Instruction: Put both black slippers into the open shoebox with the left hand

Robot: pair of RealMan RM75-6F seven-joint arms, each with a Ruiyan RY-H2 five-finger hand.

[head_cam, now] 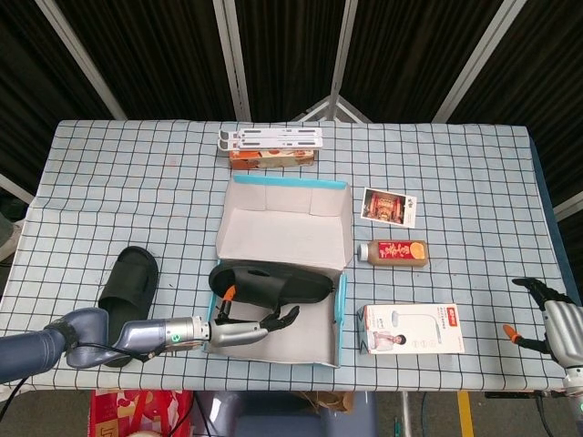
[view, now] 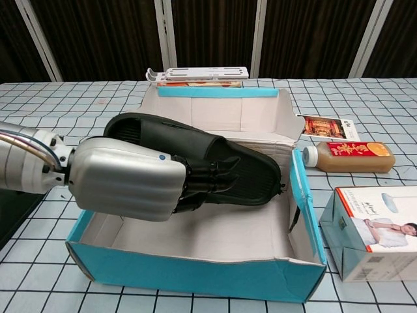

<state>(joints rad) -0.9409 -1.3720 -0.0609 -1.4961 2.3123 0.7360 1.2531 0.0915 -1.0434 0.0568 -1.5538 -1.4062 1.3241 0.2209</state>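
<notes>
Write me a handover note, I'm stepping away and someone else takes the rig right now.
Left hand: holds one slipper over the open shoebox, not yet let go.
Right hand: open, holds nothing, at the table's right edge.
Second slipper: on the table, left of the shoebox.
Done: nothing fully; the first slipper is only partly inside the box walls but held.
Left: set it down and let go, then fetch the second slipper with the left hand and box it.
</notes>
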